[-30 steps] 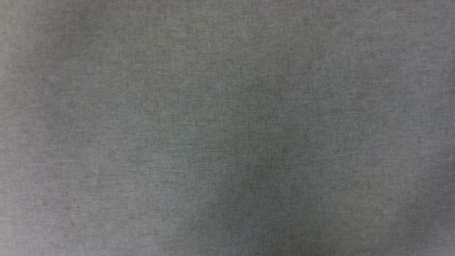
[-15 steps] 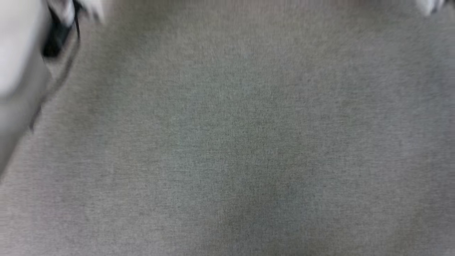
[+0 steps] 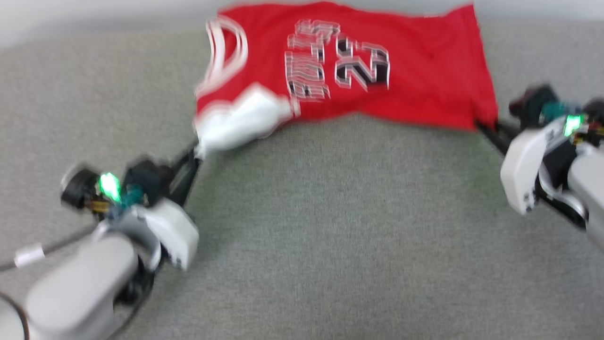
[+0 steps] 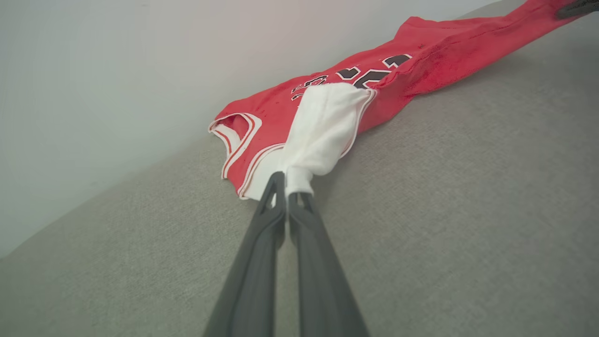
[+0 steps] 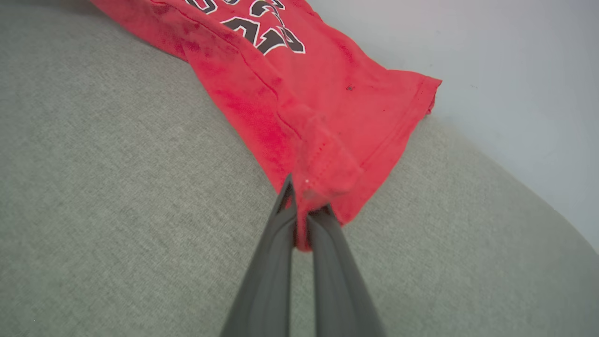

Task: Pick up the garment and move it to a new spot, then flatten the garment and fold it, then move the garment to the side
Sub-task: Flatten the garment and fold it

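The garment (image 3: 406,71) is a bright red jersey with a white sleeve, striped trim and black white-outlined lettering. It lies stretched sideways across the far part of the grey surface. My left gripper (image 3: 196,153) is shut on the white sleeve (image 4: 323,126), pinching its bunched end at the fingertips (image 4: 286,187). My right gripper (image 3: 486,127) is shut on the red hem corner (image 5: 323,173) at the garment's right end. The cloth hangs taut between the two grips, its neck opening (image 3: 226,52) toward the left.
Grey woven fabric surface (image 3: 330,236) spreads wide in front of the garment. A pale wall (image 4: 117,70) rises just behind the garment's far edge. A cable with a white tag (image 3: 28,255) trails by my left forearm.
The head camera has tilted up: earlier it showed bare grey fabric, then the blurred left arm at the corner, and now the garment and both grippers are in view.
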Controlling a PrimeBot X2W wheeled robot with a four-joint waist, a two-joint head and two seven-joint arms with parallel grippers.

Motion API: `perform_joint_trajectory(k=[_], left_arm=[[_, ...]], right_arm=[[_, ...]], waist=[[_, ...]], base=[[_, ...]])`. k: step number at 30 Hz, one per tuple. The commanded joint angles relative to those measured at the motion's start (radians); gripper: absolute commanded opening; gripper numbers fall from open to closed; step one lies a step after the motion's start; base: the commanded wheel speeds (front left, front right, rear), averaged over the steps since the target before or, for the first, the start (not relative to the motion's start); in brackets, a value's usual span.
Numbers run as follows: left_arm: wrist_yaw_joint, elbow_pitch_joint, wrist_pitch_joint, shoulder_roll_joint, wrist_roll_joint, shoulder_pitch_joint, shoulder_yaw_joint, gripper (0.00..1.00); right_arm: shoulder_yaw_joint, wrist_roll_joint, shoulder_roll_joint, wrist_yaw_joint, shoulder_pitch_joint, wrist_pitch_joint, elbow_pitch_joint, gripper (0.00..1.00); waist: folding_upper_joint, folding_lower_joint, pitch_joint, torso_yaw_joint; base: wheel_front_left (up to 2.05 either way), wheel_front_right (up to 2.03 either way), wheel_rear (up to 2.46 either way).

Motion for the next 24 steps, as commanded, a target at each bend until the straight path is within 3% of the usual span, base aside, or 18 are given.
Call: perform_joint_trajectory(k=[1, 15, 24], left_arm=[[0.012, -0.025, 0.008, 0.010, -0.015, 0.046, -0.009, 0.00], [0.137, -0.236, 0.063, 0.114, -0.118, 0.412, -0.112, 0.00], [0.187, -0.313, 0.090, 0.119, -0.178, 0.574, -0.177, 0.00]], right_arm=[[0.010, 0.009, -0.015, -0.001, 0.040, 0.000, -0.014, 0.00], [0.032, 0.066, -0.142, -0.001, 0.364, 0.009, -0.152, 0.00], [-0.030, 0.089, -0.224, -0.001, 0.611, 0.007, -0.240, 0.00]], waist=[[0.0000, 0.0002, -0.057, 0.004], [0.0000, 0.0002, -0.261, 0.025], [0.0000, 0.0002, -0.323, 0.046]], base=[[0.00, 0.00, 0.00], [0.00, 0.00, 0.00], [0.00, 0.00, 0.00]])
